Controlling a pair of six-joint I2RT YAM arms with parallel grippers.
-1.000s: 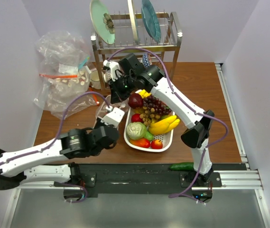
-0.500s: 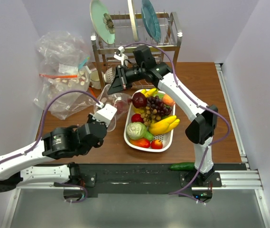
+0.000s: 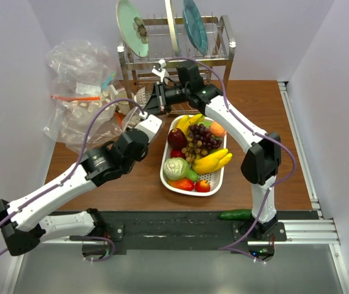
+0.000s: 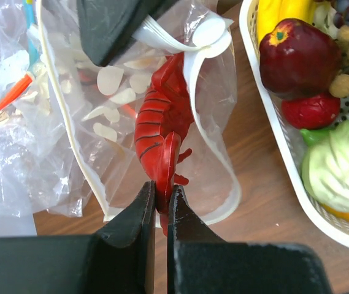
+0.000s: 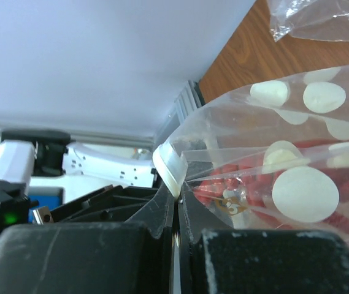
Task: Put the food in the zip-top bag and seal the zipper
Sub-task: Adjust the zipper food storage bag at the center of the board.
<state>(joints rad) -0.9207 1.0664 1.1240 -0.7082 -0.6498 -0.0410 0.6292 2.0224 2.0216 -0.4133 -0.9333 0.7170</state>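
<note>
Light is bright, even and diffuse in all three views, falling from above (no lamp shows). From overhead the picture is sharp; the arms lay only soft, faint shadows on the table (image 3: 266, 122), and the walls (image 3: 15, 73) splay toward the edges. In the left wrist view the lobster (image 4: 159, 116) just beyond the left gripper (image 4: 161, 197) is crisp, while the dark fingers (image 4: 125, 245) are slightly soft. Pale glare films the bag (image 4: 220, 116) above it, and a small highlight sits on the apple (image 4: 300, 58) to its upper right. In the right wrist view the right gripper (image 5: 175, 205) is near-black and blurred, the bag's dots just past it are soft, and the background above is washed pale.
</note>
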